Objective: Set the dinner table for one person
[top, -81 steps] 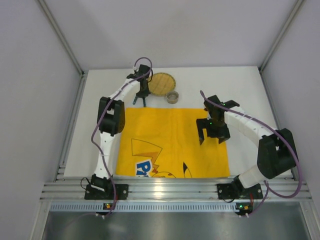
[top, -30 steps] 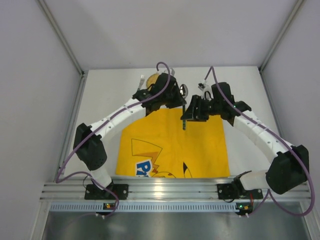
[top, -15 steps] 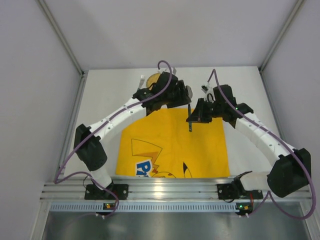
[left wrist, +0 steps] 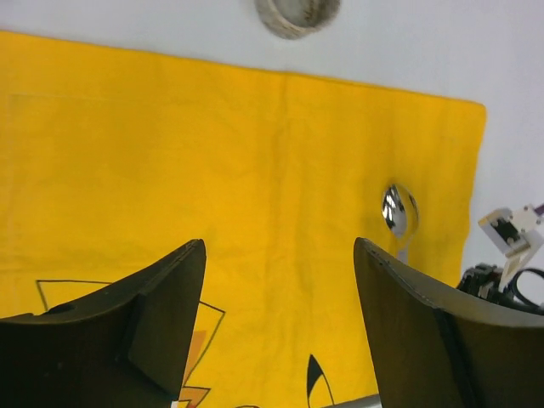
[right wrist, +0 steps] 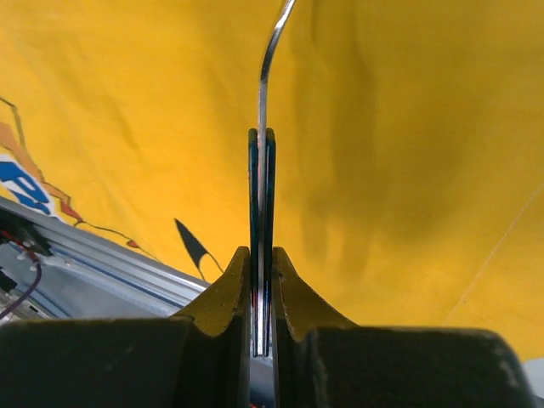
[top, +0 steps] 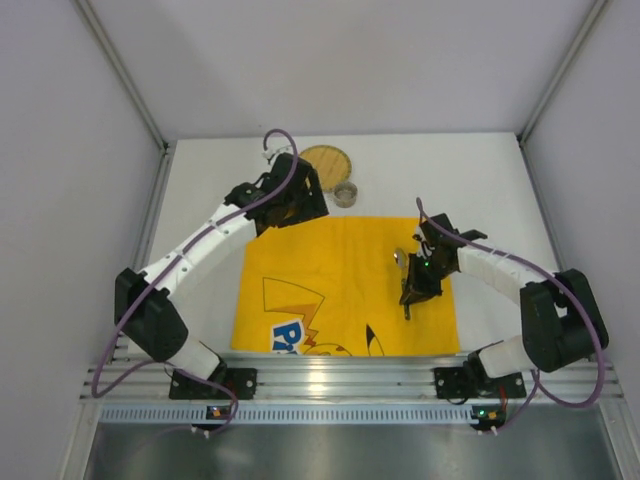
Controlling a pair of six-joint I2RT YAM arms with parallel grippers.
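Note:
On the white dinner table lies a yellow cartoon-printed mat. My right gripper is over the mat's right side, shut on the dark handle of a metal spoon. The right wrist view shows that handle clamped between the fingers of the right gripper, its steel neck reaching out over the mat. My left gripper hovers at the mat's far-left edge, beside a round wooden plate. In its wrist view the left gripper is open and empty, with the spoon's bowl off to the right.
A small grey cup stands just beyond the mat's far edge, next to the plate, and shows at the top of the left wrist view as the cup. A ribbed aluminium rail runs along the near edge. Grey walls enclose the table.
The left gripper opened, let go of the spoon and drew back to the left. The right gripper closed on the spoon's handle and carried it nearer, over the mat's right side.

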